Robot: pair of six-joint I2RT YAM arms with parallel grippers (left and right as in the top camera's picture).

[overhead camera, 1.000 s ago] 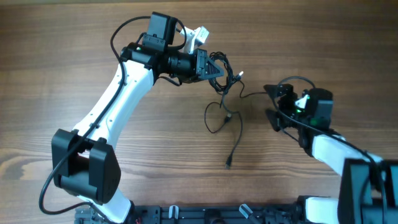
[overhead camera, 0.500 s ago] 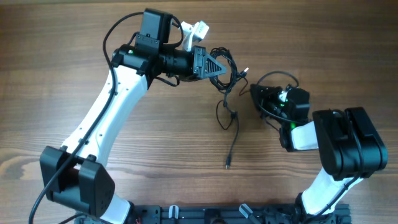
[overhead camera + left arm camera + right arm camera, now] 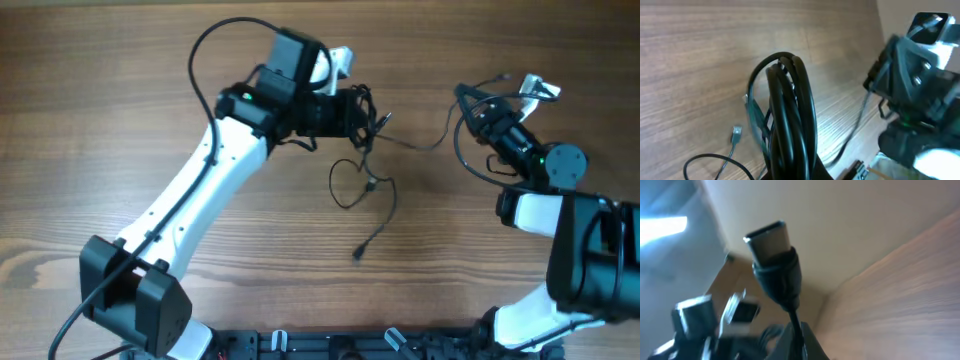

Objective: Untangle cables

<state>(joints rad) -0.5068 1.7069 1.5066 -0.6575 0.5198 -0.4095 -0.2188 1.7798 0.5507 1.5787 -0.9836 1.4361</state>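
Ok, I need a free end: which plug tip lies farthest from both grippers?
The plug tip ending the long cord, lowest in the overhead view, alone on the table. Others sit in the right gripper and beside the left gripper's bundle.

Table [image 3: 100,90] is filling the whole overhead view: mid-brown wood, grain running left to right with darker streaks. Soft, even light is falling across it. In the right wrist view a pale beige wall [image 3: 865,210] is rising behind the table's far edge. A blurred bluish-white light patch [image 3: 662,227] is glowing at upper left. In the left wrist view the pale wall is showing at the upper right corner.
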